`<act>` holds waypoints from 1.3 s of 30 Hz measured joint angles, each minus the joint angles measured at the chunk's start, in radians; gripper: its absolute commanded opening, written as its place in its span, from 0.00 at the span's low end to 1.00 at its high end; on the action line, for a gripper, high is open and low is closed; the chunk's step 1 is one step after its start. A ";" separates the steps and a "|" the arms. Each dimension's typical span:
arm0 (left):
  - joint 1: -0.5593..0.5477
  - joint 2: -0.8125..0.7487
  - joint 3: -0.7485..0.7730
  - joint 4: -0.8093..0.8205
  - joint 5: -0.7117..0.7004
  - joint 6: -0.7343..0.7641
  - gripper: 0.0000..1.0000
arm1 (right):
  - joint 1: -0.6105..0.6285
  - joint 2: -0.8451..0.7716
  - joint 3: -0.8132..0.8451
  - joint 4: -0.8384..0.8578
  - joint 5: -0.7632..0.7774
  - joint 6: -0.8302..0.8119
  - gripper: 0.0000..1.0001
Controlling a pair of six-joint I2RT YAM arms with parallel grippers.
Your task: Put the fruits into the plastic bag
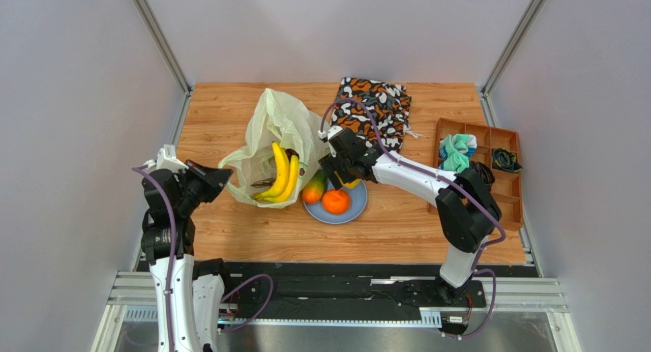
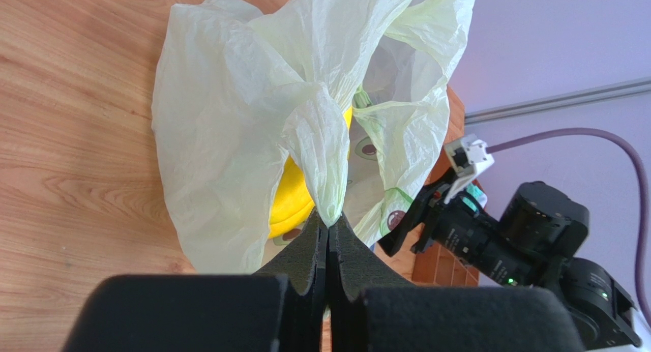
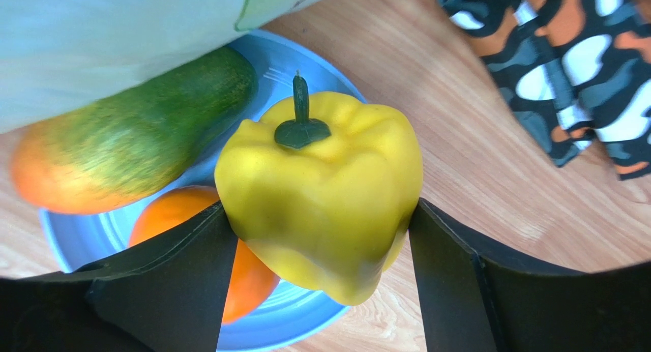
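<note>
We see bananas (image 1: 281,173) in the plastic bag (image 1: 269,131), left of the plate (image 1: 336,219). Mango (image 1: 314,189) and orange (image 1: 335,202) lie on the plate, with the pepper-shaped fruit (image 3: 321,192) between the right fingers (image 3: 451,283) just above it. Cloth bag (image 1: 376,108) behind, tray (image 1: 500,188) far right.

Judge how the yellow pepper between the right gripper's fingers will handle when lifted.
The yellow pepper looks smooth and glossy, so it may slip in the right gripper. Its lobed, tapering sides could let it twist between the fingers. It is probably stiff: no dent shows where they press.
</note>
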 measured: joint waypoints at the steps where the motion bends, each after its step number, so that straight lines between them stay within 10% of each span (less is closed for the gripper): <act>1: 0.000 0.000 0.000 0.000 0.000 0.000 0.00 | 0.000 -0.017 0.000 -0.001 0.000 0.000 0.37; 21: 0.000 0.000 0.019 -0.003 0.008 -0.005 0.00 | 0.030 -0.241 0.304 -0.105 -0.116 0.075 0.36; 39: 0.000 -0.013 0.023 -0.003 0.044 -0.024 0.00 | 0.295 0.293 0.806 -0.359 -0.238 0.014 0.36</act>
